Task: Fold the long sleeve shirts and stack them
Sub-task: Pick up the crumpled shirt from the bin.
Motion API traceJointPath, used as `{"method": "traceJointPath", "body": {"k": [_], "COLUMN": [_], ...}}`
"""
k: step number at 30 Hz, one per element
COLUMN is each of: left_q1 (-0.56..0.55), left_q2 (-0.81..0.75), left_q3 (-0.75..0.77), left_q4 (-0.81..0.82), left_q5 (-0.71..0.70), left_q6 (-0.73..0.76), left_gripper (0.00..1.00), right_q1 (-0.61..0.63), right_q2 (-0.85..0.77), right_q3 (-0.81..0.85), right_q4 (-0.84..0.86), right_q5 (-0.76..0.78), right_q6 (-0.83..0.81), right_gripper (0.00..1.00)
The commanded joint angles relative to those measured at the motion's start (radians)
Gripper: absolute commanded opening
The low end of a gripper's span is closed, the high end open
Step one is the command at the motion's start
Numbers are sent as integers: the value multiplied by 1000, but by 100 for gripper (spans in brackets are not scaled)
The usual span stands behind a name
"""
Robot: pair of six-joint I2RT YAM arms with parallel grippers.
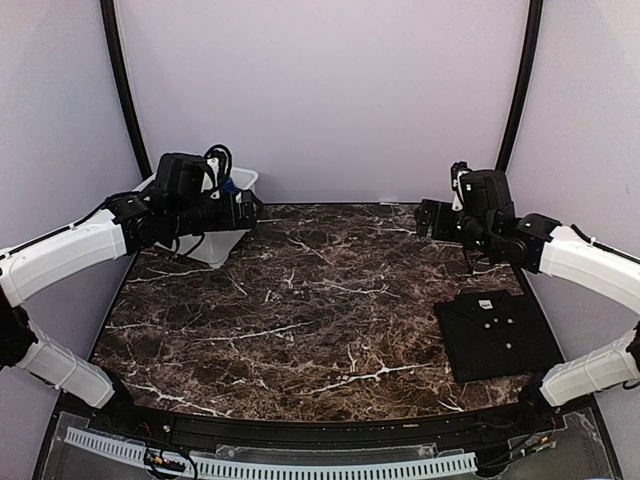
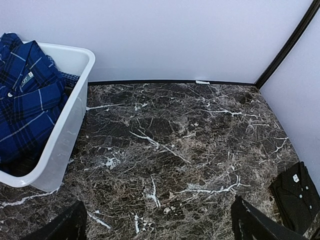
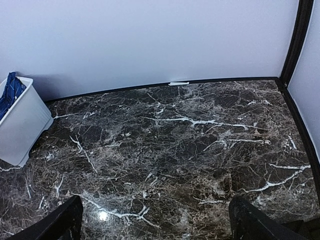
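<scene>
I see left gripper (image 2: 157, 216) and right gripper (image 3: 156, 210) wide open, empty; plaid shirt (image 2: 25, 110) bunched in tub (image 2: 67, 135) left of left gripper, black shirt (image 1: 497, 335) folded at right.

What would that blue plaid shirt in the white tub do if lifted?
Probably droop floppily: the blue plaid shirt lies crumpled in soft folds. Likely light, thin cloth. It might snag the tub rim it rises above.

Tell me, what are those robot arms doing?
They are folding shirts. The black shirt lies folded on the right side of the table. The blue shirt is bunched up in the tub at the far left, not folded yet. The left gripper hangs open near the tub, and the right gripper hangs open above the table. Neither holds anything.
</scene>
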Motion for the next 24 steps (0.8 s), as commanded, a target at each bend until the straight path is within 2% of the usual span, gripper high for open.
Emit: {"method": "traceJointPath", "body": {"k": [1,6,11,18,24], "left_q1": [7,45,136,364,513], "left_q2": [9,51,166,459,691], "left_q3": [56,141,332,659,835], "left_q4": [3,-19,-131,-303,-368], "left_q5": [-16,-57,-57,7,36], "left_q6": [22,43,37,-1,-12], "left_gripper": [99,99,99,98,98], "right_q1": [14,18,19,21,21], "right_q2": [21,26,22,23,38], "right_q3": [26,29,36,48,57], "right_q4": [29,29,22,18,20], "right_q5": [-2,-17,-33,-84,-149], "right_q6": [27,33,28,16,18], "right_gripper": [99,99,99,99,99]}}
